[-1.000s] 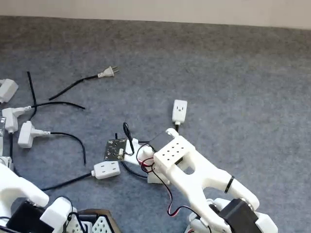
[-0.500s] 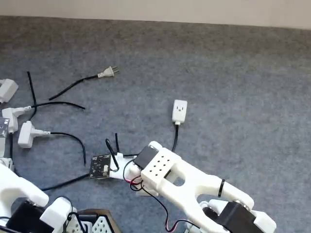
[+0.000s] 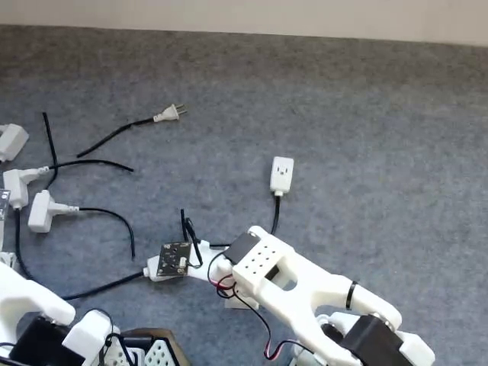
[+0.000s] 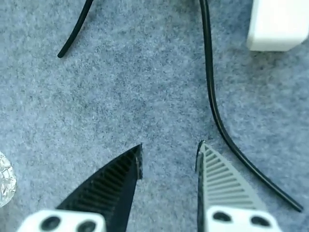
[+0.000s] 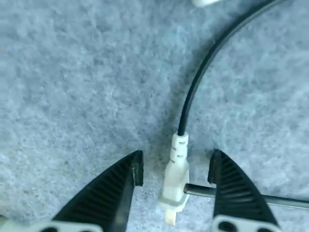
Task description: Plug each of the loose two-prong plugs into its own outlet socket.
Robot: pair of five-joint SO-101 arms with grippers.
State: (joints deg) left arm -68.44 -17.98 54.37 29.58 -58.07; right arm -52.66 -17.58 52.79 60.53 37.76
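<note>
**A:** Grey carpet covers the desk (image 3: 396, 107). Which step are we on?

**B:** Picking up a plug, I'd say. The right gripper (image 5: 176, 153) has its jaws wide. A white plug (image 5: 175, 181) on its black cord (image 5: 205, 67) lies on the carpet between them, touching neither.

**A:** And the left gripper (image 4: 170, 144)?

**B:** Also spread, over bare carpet, holding nothing. A second cord (image 4: 212, 96) runs just beside one finger.

**A:** So what does the next move call for?

**B:** Probably closing on the plug's body, not the cord, so the prongs can be aimed. I can't tell which way the prongs point.

**A:** Where would it go?

**B:** Perhaps into the outlet socket (image 3: 281, 174) lying near the right arm (image 3: 305, 282) in the high view. Another two-prong plug (image 3: 169, 114) lies well apart, toward the far side of the desk, not yet plugged in.
</note>
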